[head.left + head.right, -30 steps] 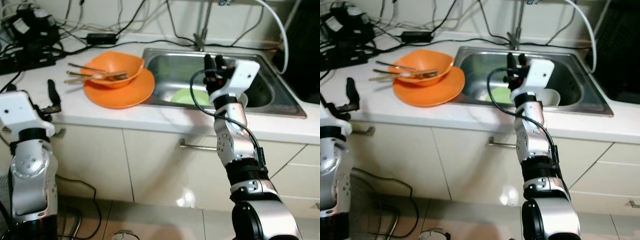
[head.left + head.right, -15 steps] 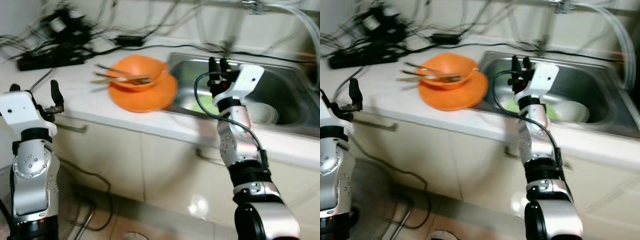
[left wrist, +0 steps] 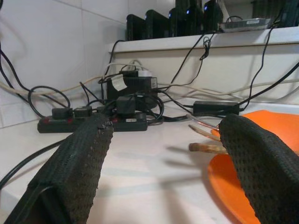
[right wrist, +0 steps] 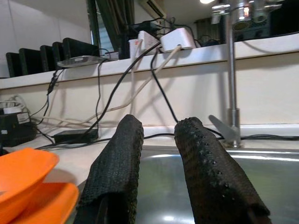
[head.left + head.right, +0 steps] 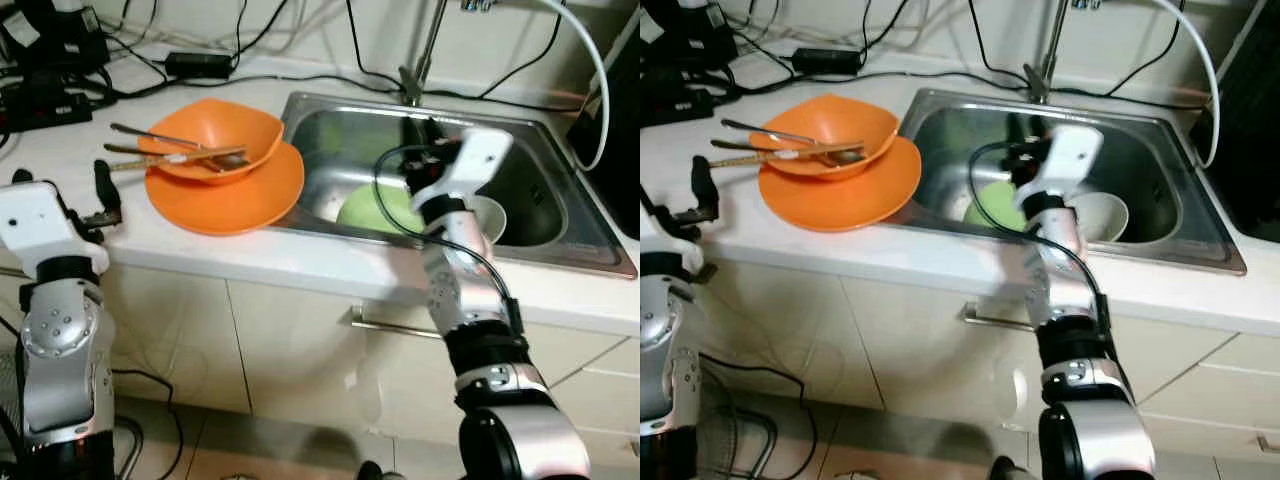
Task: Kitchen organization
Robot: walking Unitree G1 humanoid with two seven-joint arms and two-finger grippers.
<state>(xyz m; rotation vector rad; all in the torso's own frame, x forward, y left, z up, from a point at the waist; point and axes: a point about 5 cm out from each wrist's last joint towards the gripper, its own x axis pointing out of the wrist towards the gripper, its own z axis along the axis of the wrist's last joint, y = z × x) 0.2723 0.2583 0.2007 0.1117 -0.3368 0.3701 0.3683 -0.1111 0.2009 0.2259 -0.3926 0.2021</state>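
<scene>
An orange bowl sits on an orange plate on the white counter, with chopsticks and a spoon lying across it. In the steel sink lie a green plate and a white bowl. My right gripper is held above the sink over the green plate, its fingers a narrow gap apart with nothing between them. To the left of the orange plate, my left gripper hovers at the counter's front edge. It is wide open and empty and points toward the chopsticks' ends.
A faucet rises behind the sink. Power strips, adapters and tangled cables crowd the back left of the counter. Cabinet doors with a metal handle lie below the counter. A dark appliance stands at the far right.
The whole scene shifted and now looks closer, so the camera moved. Both arms keep about the same pose; the right gripper stays over the sink, the left by the counter edge.
</scene>
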